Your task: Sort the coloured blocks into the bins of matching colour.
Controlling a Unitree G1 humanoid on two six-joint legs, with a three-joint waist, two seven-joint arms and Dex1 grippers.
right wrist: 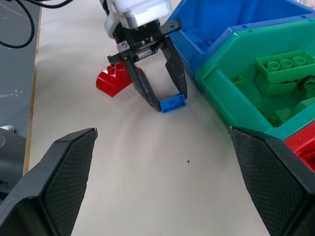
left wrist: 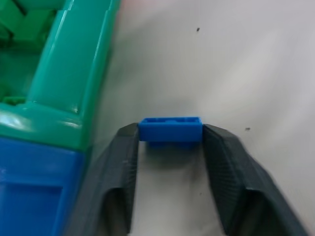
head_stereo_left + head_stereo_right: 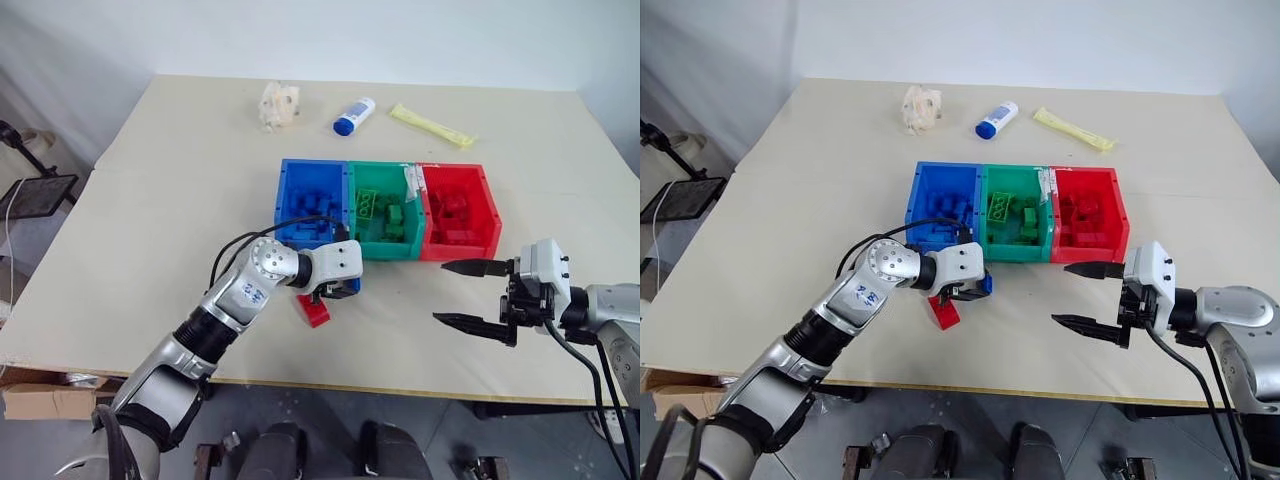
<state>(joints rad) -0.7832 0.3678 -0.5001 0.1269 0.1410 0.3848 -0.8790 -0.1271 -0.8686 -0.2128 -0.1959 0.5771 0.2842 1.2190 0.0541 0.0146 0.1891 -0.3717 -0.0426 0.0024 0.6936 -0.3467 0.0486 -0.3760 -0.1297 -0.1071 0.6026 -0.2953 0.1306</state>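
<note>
So the small blue studded plastic brick (image 2: pixel 170 129) is pinched between the left gripper (image 1: pixel 166 101) fingertips, sitting on the beige tabletop (image 3: pixel 200 180) just in front of the joined blue bin (image 3: pixel 311 205) and green bin (image 3: pixel 383 215). A small red studded brick (image 1: pixel 114 80) lies right beside it. Right gripper (image 3: pixel 474 292) hangs wide open and empty off to the side, near the red bin (image 3: pixel 459 212). I'd lift straight up so the brick clears the bin wall, then release over the blue tray.

Blue brick (image 1: pixel 172 103) sitting between black fingers (image 1: pixel 142 91); red brick (image 1: pixel 114 79) lying beside; bins (image 3: pixel 385 253) showing blue, green, red; table (image 3: pixel 180 180) looking cream.
</note>
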